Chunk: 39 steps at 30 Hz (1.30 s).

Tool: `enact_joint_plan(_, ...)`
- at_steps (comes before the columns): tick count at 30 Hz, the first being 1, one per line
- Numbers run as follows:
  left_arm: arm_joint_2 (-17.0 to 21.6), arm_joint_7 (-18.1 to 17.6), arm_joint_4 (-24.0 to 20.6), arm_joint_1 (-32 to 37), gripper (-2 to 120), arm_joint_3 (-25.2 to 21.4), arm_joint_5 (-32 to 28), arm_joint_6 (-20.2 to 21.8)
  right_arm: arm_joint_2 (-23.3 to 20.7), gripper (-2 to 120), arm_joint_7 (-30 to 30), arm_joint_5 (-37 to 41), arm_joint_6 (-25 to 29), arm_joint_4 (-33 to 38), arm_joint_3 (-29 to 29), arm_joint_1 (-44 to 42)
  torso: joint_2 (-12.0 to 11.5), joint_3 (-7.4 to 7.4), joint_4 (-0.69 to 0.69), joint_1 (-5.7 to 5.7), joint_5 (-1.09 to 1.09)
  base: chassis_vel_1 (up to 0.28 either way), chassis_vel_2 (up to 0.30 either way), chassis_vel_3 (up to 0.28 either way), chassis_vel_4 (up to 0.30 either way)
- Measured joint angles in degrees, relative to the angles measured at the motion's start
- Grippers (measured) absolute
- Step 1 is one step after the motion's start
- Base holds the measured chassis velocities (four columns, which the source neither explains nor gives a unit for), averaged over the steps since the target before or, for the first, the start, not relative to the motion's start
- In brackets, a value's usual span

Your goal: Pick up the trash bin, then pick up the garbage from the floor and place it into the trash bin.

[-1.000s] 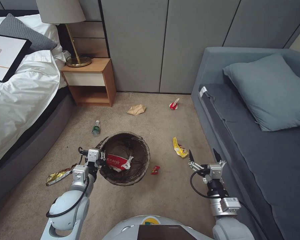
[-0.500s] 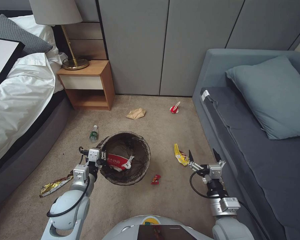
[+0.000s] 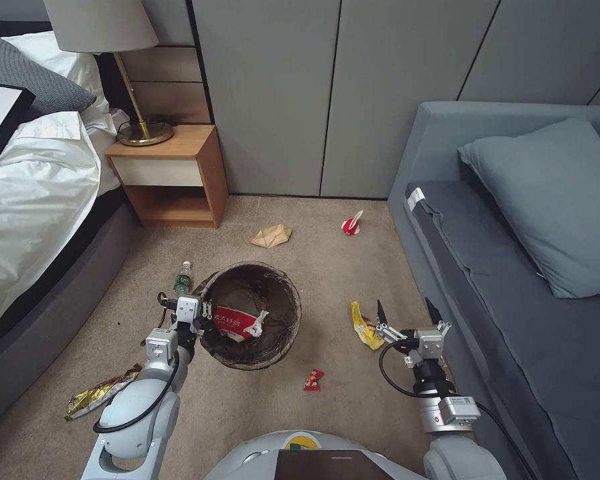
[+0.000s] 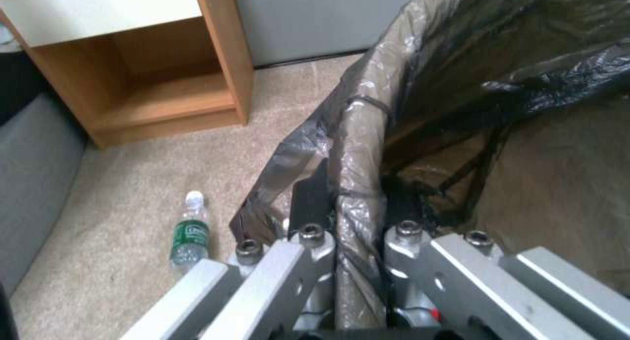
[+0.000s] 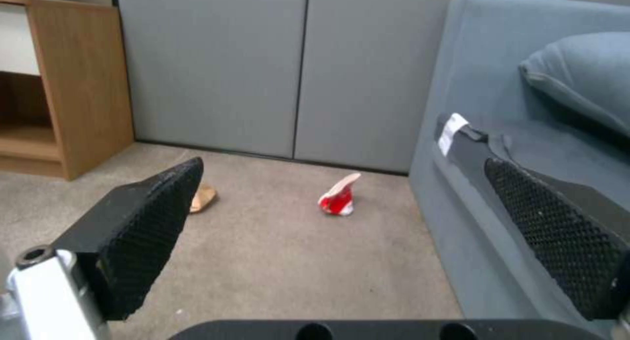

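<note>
Beige carpet (image 3: 333, 407) covers the floor between a white-sheeted bed (image 3: 27, 200) at the left of the head view and a grey-blue sofa (image 3: 513, 267) at the right, with grey wall panels (image 3: 327, 93) across the top and a wooden nightstand (image 3: 170, 173) at upper left.

Near the centre of the head view sits the small round trash bin with a dark brown-black liner folded over its rim (image 3: 250, 317); a crumpled red-and-white paper cup (image 3: 240, 325) lies inside it. The left gripper (image 3: 197, 315) is clenched on the bin's near-left rim, and the left wrist view shows its metal fingers (image 4: 315, 251) pinching the liner-covered edge from both sides.

The right gripper (image 3: 407, 313) hangs at lower right of the head view, close to the sofa front, its black textured fingers (image 5: 144, 231) spread wide with nothing between them.

Litter lies on the carpet: a yellow snack wrapper (image 3: 363, 325) just beside the right gripper, a small red wrapper (image 3: 313, 379) below the bin, a gold foil wrapper (image 3: 97, 398) at lower left, a small clear bottle with a green label (image 3: 182, 279) just upper left of the bin, a tan crumpled paper bag (image 3: 271, 235) above the bin, and a red-and-white crushed cup (image 3: 351, 224) towards the sofa corner.
</note>
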Motion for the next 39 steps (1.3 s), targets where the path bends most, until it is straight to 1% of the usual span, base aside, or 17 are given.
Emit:
enact_joint_plan(4,0.2,0.0,0.0,0.0,3,0.0,-0.1,0.0,-2.7,100,-2.4,1.5,-1.6,-0.7,0.6,0.8,0.0,-0.01,0.00,0.00,0.00,-0.009,0.014,0.007,-0.008)
enact_joint_plan(6,0.4,0.0,-0.1,0.1,3,-0.1,-0.3,0.0,-3.9,100,-6.1,2.7,-3.4,-1.4,2.0,2.0,0.0,-0.01,0.01,0.00,0.00,0.000,0.000,0.000,0.000)
enact_joint_plan(7,0.4,0.0,-0.1,0.1,3,-0.1,-0.3,0.0,-3.9,100,-6.1,2.7,-3.4,-1.4,2.0,2.0,0.0,-0.01,0.01,0.00,0.00,0.000,0.000,0.000,0.000)
enact_joint_plan(9,0.6,0.0,-0.6,0.1,3,-0.2,-0.6,0.5,-3.7,100,-12.7,3.2,-6.1,-2.1,4.3,4.1,0.0,-0.01,0.00,0.00,0.01,0.000,0.000,0.000,0.000)
enact_joint_plan(12,0.8,0.0,-0.8,0.1,3,-0.2,-0.8,1.2,-5.6,100,-14.6,4.2,-8.1,-2.7,4.0,5.3,0.0,-0.01,0.00,0.00,0.00,0.000,0.000,0.000,0.000)
enact_joint_plan(14,0.8,0.0,-0.9,0.1,3,-0.2,-0.8,1.5,-6.5,100,-14.8,4.8,-9.0,-3.1,3.5,5.9,0.0,-0.01,-0.01,0.00,0.00,0.000,0.000,0.000,0.000)
enact_joint_plan(16,0.8,-0.3,-1.5,0.5,3,-0.1,-1.0,2.4,-10.8,100,-14.7,6.7,-11.3,-4.5,1.1,8.1,0.0,-0.01,-0.01,0.00,0.02,0.000,0.000,0.000,0.000)
enact_joint_plan(17,0.8,-0.3,-1.5,0.5,3,-0.1,-1.0,2.4,-10.8,100,-14.7,6.7,-11.3,-4.5,1.1,8.1,0.0,-0.01,-0.01,0.00,0.02,0.000,0.000,0.000,0.000)
enact_joint_plan(19,0.8,-0.7,-2.1,0.9,3,-0.1,-1.3,3.3,-14.4,100,-14.3,7.3,-12.4,-5.4,-0.2,9.6,0.0,-0.01,0.01,0.00,0.02,0.000,0.000,0.000,0.000)
enact_joint_plan(20,0.8,-1.0,-2.6,1.1,3,-0.1,-1.5,3.9,-17.5,100,-13.9,8.0,-13.2,-5.9,-1.3,10.5,0.0,0.00,0.01,0.00,0.02,0.000,0.000,0.000,0.000)
enact_joint_plan(22,0.8,-1.2,-2.9,1.2,3,-0.1,-1.6,4.3,-18.8,100,-13.8,8.5,-13.5,-6.1,-1.7,10.8,0.0,0.00,0.02,0.00,0.02,0.000,0.000,0.000,0.000)
enact_joint_plan(24,0.8,-1.9,-3.8,1.4,3,-0.2,-1.9,5.4,-24.0,100,-13.3,11.3,-15.2,-6.6,-3.6,11.9,0.0,0.00,0.02,0.00,0.00,0.000,0.000,0.000,0.000)
enact_joint_plan(25,0.8,-1.9,-3.8,1.4,3,-0.2,-1.9,5.4,-24.0,100,-13.3,11.3,-15.2,-6.6,-3.6,11.9,0.0,0.00,0.02,0.00,0.00,0.000,0.000,0.000,0.000)
enact_joint_plan(28,0.6,-3.0,-4.8,1.4,3,-0.3,-2.1,6.7,-29.1,100,-13.5,14.4,-16.3,-8.2,-6.5,14.0,0.0,0.00,-0.02,0.00,0.00,0.000,0.000,0.000,0.000)
enact_joint_plan(29,0.6,-3.0,-4.8,1.4,3,-0.3,-2.1,6.7,-29.1,100,-13.5,14.4,-16.3,-8.2,-6.5,14.0,0.0,0.00,-0.02,0.00,0.00,0.000,0.000,0.000,0.000)
enact_joint_plan(32,0.2,-3.5,-5.9,1.9,3,-1.2,-2.2,7.5,-34.0,100,-15.4,17.9,-16.9,-12.5,-10.8,17.4,0.0,0.00,0.00,0.00,0.01,0.000,0.000,0.000,0.000)
enact_joint_plan(39,-0.7,-3.5,-6.4,2.7,3,-1.7,-1.4,7.5,-35.7,100,-15.9,22.1,-19.6,-17.0,-13.0,19.3,0.0,0.00,0.00,0.00,0.00,0.000,0.000,0.000,0.000)
